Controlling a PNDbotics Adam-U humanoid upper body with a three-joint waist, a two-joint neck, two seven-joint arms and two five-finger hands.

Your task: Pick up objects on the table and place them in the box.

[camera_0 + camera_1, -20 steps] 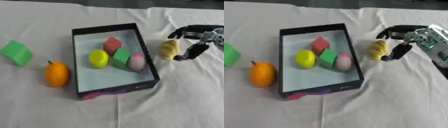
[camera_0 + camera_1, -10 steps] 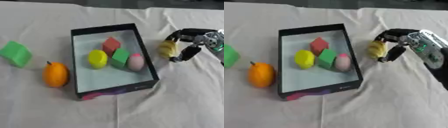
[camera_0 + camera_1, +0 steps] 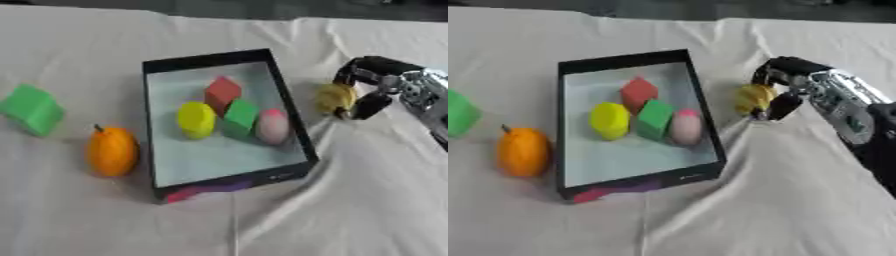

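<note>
Yellow fruit (image 3: 334,98), likely light, rigid and smooth, sat inside the right robot hand (image 3: 372,87), whose curled fingers gripped its middle; box (image 3: 289,122) just left.

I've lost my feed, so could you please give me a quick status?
Right hand curled round the yellow fruit, right of the black box. Left hand out of view. Nothing blocking.

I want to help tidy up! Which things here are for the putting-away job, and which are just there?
For the job:
box
yellow thing, with the right hand curled round it
orange fruit
green block on the cloth
in the box already: red block, yellow piece, green block in the box, pink egg shape

Just there:
white cloth
</note>
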